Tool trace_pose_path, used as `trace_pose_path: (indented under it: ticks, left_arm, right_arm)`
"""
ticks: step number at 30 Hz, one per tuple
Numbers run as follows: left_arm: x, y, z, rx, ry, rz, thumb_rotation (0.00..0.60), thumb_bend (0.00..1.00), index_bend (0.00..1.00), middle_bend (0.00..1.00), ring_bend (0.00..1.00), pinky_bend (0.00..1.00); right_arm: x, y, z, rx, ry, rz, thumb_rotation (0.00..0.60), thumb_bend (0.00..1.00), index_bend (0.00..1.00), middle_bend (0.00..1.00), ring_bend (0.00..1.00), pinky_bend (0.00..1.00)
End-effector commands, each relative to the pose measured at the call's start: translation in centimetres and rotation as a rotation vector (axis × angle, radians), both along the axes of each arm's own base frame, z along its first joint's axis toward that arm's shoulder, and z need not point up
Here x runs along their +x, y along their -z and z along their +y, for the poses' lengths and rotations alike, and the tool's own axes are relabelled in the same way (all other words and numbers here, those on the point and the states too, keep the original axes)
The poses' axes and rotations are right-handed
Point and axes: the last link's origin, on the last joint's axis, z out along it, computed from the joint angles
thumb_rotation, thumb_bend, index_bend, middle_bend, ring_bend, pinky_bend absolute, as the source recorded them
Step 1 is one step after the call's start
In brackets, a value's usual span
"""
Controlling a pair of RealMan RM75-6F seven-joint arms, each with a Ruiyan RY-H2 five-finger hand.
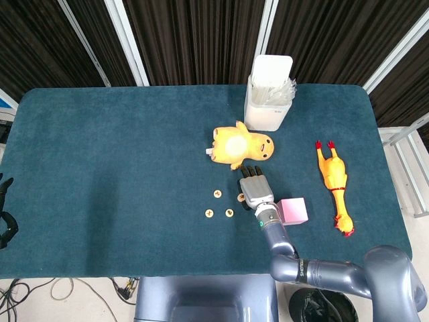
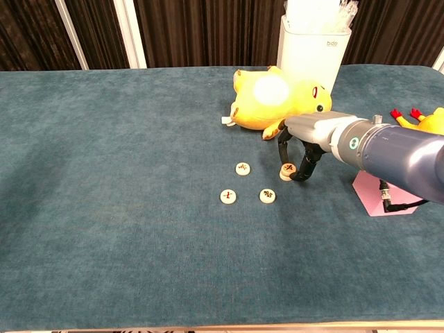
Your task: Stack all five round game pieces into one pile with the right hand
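Observation:
Three pale round game pieces lie apart on the blue table: one (image 2: 242,168), one (image 2: 228,196) and one (image 2: 268,195). Just right of them is a small pile (image 2: 286,171) whose top piece is browner and sits on a paler one. My right hand (image 2: 303,147) arches over this pile, a fingertip at its left edge and the thumb (image 2: 300,176) against its right side, pinching the top piece. In the head view the right hand (image 1: 255,191) hides most of the pile (image 1: 240,198). My left hand (image 1: 5,218) is a dark shape off the table's left edge, cropped.
A yellow plush toy (image 2: 274,97) lies just behind the right hand, with a white container (image 2: 310,52) behind it. A pink block (image 1: 293,210) sits right of the wrist. A rubber chicken (image 1: 333,181) lies further right.

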Motion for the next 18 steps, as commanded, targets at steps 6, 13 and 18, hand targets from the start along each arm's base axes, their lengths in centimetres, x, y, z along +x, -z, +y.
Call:
trace_pose_path:
  ticks: [6,13,18]
  left_arm:
    - [0.01,0.02,0.01,0.001,0.0,0.0,0.6,0.82,0.11,0.0,0.0,0.02]
    - [0.01,0.02,0.01,0.001,0.0,-0.001,0.6,0.82,0.11,0.0,0.0,0.02]
    - [0.02,0.02,0.01,0.001,0.001,-0.001,0.6,0.82,0.11,0.0,0.0,0.02]
  right_arm:
    - [0.07,-0.03,-0.01,0.001,-0.001,-0.002,0.6,0.4,0.5,0.0,0.0,0.0]
    - [0.17,0.01,-0.01,0.002,-0.001,-0.006,0.6,0.4,0.48,0.0,0.0,0.0]
    - [0.34,0.11,0.02,0.005,-0.004,-0.01,0.6,0.4,0.46,0.0,0.0,0.0]
